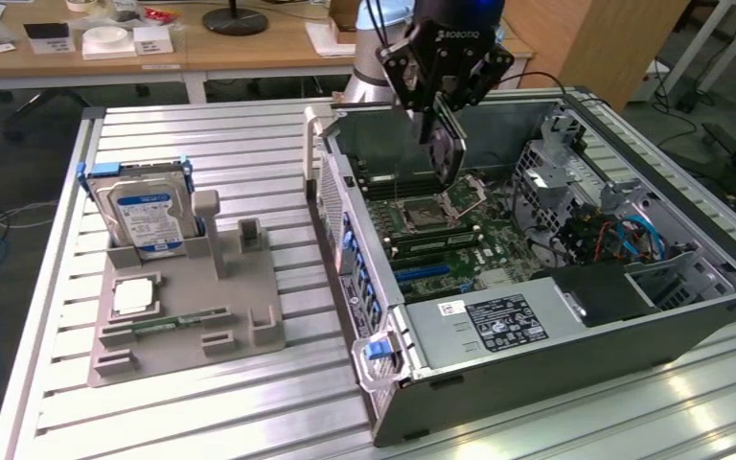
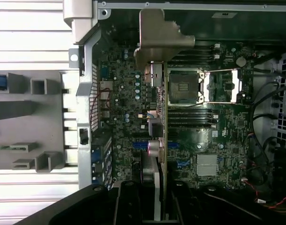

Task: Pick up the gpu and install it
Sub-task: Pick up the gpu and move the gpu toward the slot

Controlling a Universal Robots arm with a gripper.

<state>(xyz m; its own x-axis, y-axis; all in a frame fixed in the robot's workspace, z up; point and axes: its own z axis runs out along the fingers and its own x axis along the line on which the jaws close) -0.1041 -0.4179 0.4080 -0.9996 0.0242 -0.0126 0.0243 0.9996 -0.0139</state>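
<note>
My gripper [image 1: 441, 107] hangs over the open computer case [image 1: 675, 326] and is shut on the gpu [image 1: 447, 151]. The thin dark card hangs on edge below the fingers, above the motherboard [image 1: 435, 225] near the CPU socket. In the wrist view the gpu [image 2: 157, 140] appears edge-on between my gripper's [image 2: 154, 206] black fingers [image 2: 128, 201]. Its silver metal bracket [image 2: 157, 37] points toward the case's rear wall. The card floats above the board, apart from the blue expansion slots [image 2: 139, 145].
At the exterior view's left a grey fixture [image 1: 189, 335] on the slatted aluminium table holds an upright hard drive [image 1: 150, 218], a green memory stick [image 1: 176, 321] and a white chip [image 1: 134, 297]. Inside the case are a power supply [image 1: 496, 326] and cables [image 1: 624, 240].
</note>
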